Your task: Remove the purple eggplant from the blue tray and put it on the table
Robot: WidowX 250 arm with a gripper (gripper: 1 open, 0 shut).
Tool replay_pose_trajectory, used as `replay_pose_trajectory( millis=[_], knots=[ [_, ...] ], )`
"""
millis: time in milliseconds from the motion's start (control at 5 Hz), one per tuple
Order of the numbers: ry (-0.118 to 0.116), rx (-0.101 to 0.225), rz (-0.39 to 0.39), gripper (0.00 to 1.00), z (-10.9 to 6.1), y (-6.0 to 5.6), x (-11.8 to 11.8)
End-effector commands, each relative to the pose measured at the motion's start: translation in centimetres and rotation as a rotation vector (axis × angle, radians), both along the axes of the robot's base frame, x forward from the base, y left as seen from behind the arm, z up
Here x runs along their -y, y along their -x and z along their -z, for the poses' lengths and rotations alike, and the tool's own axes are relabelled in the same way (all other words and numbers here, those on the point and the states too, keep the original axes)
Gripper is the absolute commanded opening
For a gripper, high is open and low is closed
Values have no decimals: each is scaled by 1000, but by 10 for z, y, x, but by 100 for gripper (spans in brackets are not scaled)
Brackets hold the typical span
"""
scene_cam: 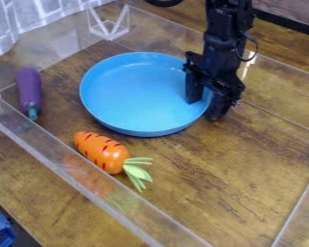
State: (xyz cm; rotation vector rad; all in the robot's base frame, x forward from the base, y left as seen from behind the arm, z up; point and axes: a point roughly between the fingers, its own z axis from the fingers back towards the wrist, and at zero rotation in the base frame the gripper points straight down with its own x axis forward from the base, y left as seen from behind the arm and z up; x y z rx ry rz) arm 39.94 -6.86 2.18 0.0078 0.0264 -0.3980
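No brand, label or other writing can be read on any surface. The purple eggplant [30, 90] lies on the table [196, 183] at the left of the view, outside the blue tray [142, 94] and apart from it, its green stem end directed toward the bottom of the view. The tray is bright blue, round and shallow, with a raised rim; no vegetable is seen in its visible part. The black gripper [211, 95] is positioned at the tray's right edge, its lower parts overlapping the rim in the view. Its opening cannot be determined: the fingers are dark, run together with the dark body and cover that section of the rim. Contact between gripper and rim cannot be confirmed. The orange carrot [101, 151], marked with dark stripes and fitted with green leaves, lies on the table below the tray in the view, near its rim. A transparent panel [67, 135] runs diagonally across the lower left; its edge passes by the carrot, and reflections obscure the wood grain there. The arm [222, 21] is cut off by the top of the view. A blue object [0, 230] at the lower left corner is cut off by the frame and cannot be identified.
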Motion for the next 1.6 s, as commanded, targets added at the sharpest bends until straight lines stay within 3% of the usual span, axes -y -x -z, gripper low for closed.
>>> replay_pose_trajectory(
  millis=[0,200,600,1000,1400],
  knots=[
    [5,-32,92,0,5,13,3],
    [9,-37,127,0,3,18,-2],
    [21,-42,57,0,7,17,5],
    [33,-46,-44,0,-7,13,4],
    [42,-51,-96,0,4,13,5]
  ],
)
